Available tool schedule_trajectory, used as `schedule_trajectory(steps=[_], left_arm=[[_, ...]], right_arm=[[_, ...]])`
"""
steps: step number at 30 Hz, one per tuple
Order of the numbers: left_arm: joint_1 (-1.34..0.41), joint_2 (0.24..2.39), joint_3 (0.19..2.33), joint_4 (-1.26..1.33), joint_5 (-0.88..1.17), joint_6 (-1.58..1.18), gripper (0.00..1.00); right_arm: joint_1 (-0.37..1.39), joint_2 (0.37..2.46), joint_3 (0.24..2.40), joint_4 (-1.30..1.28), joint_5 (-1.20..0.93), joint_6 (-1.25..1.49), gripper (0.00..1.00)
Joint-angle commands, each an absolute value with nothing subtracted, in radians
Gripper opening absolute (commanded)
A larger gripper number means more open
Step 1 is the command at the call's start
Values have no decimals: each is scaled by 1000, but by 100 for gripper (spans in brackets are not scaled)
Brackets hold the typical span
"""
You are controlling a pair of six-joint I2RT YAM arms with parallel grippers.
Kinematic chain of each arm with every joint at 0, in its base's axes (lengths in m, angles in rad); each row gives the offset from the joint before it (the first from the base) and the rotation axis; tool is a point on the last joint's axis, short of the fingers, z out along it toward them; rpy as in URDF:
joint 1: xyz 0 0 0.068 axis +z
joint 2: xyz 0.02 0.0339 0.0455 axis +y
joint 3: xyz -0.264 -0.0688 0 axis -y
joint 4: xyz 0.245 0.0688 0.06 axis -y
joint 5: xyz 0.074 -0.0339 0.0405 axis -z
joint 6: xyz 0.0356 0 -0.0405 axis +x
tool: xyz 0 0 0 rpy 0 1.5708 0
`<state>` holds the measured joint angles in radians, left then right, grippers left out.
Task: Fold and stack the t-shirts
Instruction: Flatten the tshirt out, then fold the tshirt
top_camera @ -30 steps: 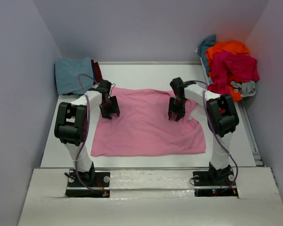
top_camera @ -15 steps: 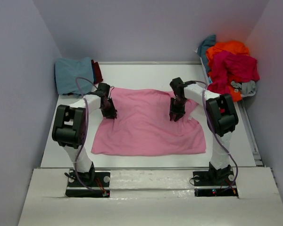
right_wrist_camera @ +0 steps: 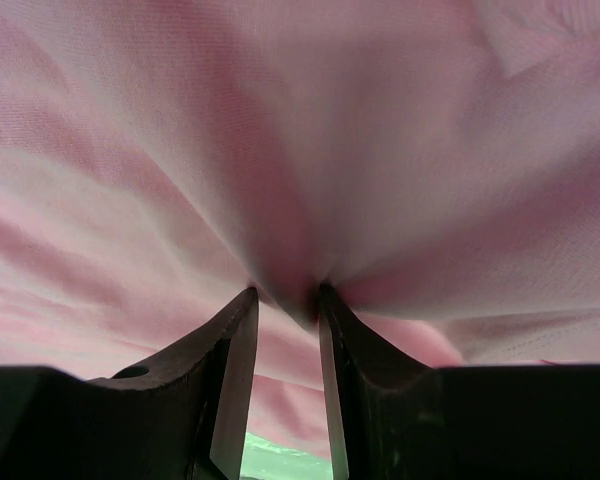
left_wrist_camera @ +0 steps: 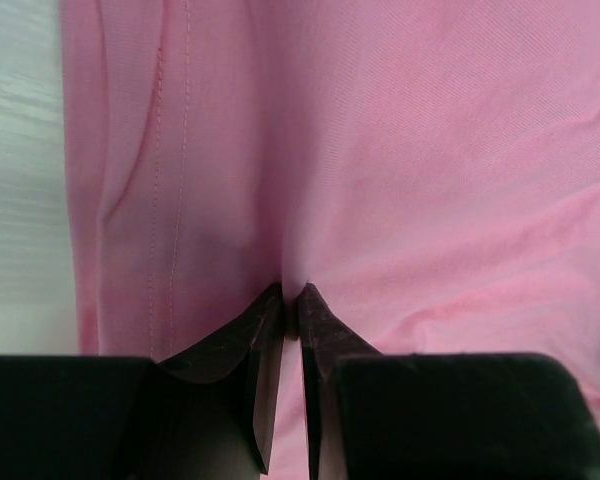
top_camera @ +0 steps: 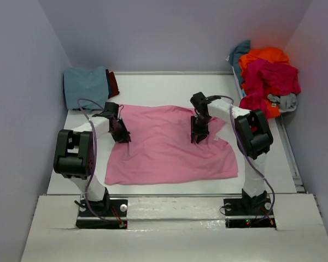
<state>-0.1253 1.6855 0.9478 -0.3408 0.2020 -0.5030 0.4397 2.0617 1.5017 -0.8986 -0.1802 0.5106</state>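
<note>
The left gripper (top_camera: 120,134) is clenched on the light pink t-shirt (top_camera: 164,155) just inside its left edge. The right gripper (top_camera: 199,135) pinches a tuck right of middle. The shirt lies widthwise across the bench (top_camera: 169,87), with most of it on the near side of both grippers.

White arms (top_camera: 95,125) bear black joints (top_camera: 72,153), purple cables (top_camera: 89,100), black end effectors (left_wrist_camera: 291,300).

Table (top_camera: 169,87): white, flat, folded teal and dark red clothes in far left corner.
Walls (top_camera: 175,33): plain grey-lilac, closing in left, back and right.
Ledge (top_camera: 175,240): white, slightly glossy board across near edge.
Rail (top_camera: 291,158): thin pale strip along table's right side.
</note>
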Motion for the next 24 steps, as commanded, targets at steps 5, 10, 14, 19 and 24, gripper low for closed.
schedule_trajectory(steps=[5,10,14,19,24], left_arm=[[-49,1686,877,-534,60,-459,25],[-49,1687,931,-549,40,-436,32],[-60,1661,1058,-586,-57,-414,56],[-92,1657,1190,-637,-129,-403,73],[-103,1672,1296,-646,-170,-407,74]], right_arm=[[469,2098,1505,-865,-195,500,37],[469,2074,1499,-871,-129,512,39],[469,2022,1555,-894,-62,520,44],[469,1974,1687,-922,32,499,52],[469,1991,1792,-979,103,479,57]])
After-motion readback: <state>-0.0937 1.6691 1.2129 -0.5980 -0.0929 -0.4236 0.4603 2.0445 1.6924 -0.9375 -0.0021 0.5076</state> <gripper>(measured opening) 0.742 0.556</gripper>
